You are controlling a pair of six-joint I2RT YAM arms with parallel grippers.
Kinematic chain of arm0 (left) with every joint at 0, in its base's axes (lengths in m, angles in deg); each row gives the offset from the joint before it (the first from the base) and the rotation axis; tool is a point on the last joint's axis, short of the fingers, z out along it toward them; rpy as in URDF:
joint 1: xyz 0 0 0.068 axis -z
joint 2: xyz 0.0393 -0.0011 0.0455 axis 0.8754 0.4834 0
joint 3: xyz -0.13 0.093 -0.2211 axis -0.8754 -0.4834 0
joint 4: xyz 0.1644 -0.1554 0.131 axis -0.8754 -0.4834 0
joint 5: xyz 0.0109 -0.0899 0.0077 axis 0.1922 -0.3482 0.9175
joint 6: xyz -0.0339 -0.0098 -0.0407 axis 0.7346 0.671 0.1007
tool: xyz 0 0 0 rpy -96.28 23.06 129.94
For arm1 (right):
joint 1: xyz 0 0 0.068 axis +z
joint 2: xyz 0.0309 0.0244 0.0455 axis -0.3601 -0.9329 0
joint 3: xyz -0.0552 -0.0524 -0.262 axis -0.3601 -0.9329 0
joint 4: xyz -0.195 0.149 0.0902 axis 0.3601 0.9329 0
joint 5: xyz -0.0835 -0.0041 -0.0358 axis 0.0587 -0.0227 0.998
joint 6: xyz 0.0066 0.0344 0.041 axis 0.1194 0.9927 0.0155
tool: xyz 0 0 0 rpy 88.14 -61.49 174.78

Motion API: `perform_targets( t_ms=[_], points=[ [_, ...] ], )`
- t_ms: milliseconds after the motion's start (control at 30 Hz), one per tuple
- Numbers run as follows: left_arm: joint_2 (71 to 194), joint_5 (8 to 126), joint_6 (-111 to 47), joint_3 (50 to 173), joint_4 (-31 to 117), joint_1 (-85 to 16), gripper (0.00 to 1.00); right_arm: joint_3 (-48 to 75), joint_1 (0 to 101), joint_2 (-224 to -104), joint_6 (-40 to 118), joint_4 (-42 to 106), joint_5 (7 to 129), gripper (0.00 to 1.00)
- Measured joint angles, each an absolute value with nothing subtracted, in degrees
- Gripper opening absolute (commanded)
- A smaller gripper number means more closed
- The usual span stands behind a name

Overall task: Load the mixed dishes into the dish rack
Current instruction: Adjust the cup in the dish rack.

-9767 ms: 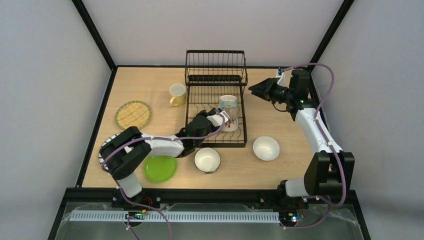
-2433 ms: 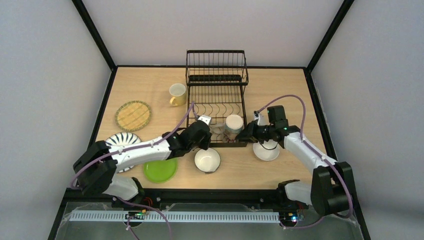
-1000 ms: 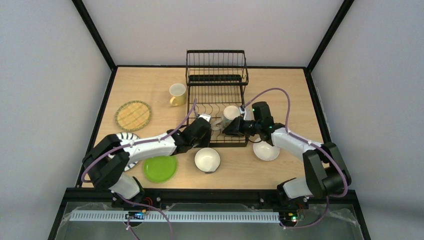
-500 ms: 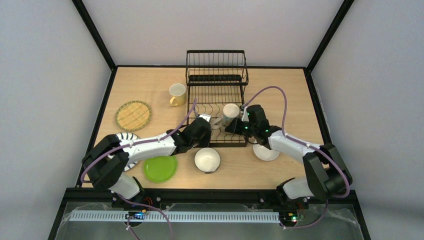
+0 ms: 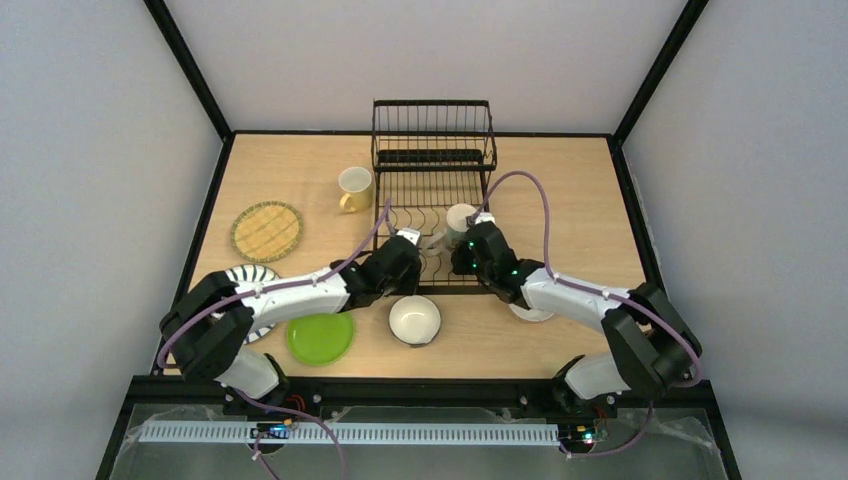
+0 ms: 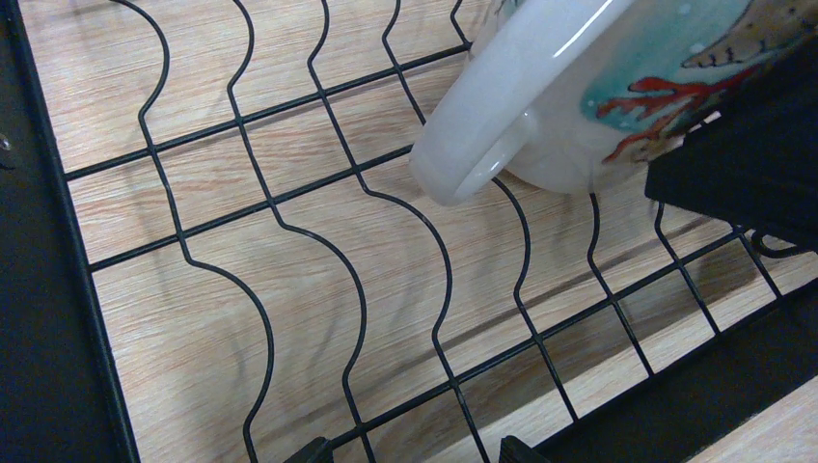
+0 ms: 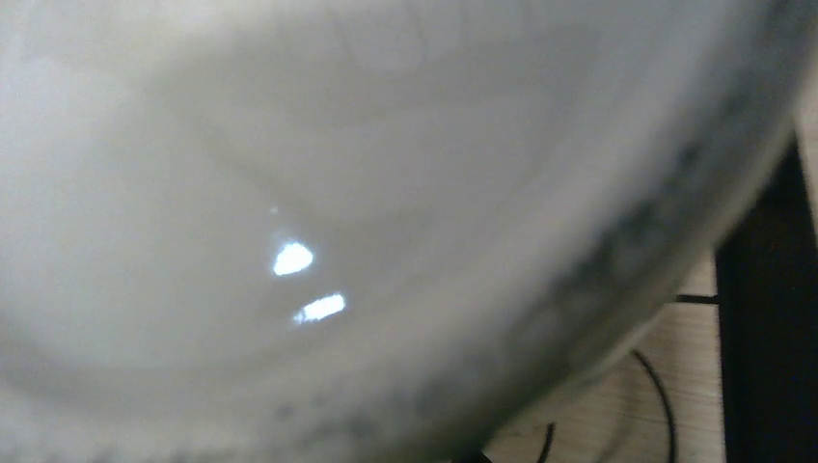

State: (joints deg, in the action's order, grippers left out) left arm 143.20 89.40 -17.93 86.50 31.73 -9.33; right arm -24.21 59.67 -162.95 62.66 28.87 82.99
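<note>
Top external view: patterned mug [image 5: 460,221] sits on the slotted base of the dish rack [image 5: 430,157], right side, and looks tilted in left wrist view. Right jaws are up against it, likely seating it between wires. Right wrist view is all mug, so we cannot tell their state. Left jaws hover spread and empty over the near-left wires, probably ready to steady it. On the counter [image 5: 560,190], unloaded: pale yellow mug [image 5: 354,188], tan woven-look plate [image 5: 266,230], lime green plate [image 5: 320,337], black-striped plate [image 5: 245,280], near bowl [image 5: 414,319], right bowl [image 5: 530,312].
</note>
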Motion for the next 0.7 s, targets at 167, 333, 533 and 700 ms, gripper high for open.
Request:
perform_targets(
  t_ms=[167,333,533,700],
  points=[
    [142.3,89.3,-17.9,85.8,31.8,-9.3,0.99,-22.8,62.0,-165.6,60.5,28.8,90.4,0.51],
    [141.9,89.3,-17.9,85.4,32.1,-9.4,0.99,-22.0,64.2,-168.0,58.5,28.3,95.2,0.52],
    [141.4,89.3,-17.9,85.0,32.3,-9.4,0.99,-20.7,67.3,-170.4,55.3,27.6,101.1,0.55],
    [140.9,89.3,-17.9,84.6,32.4,-9.4,0.99,-19.1,70.3,-171.1,51.6,26.7,105.0,0.55]
  ],
)
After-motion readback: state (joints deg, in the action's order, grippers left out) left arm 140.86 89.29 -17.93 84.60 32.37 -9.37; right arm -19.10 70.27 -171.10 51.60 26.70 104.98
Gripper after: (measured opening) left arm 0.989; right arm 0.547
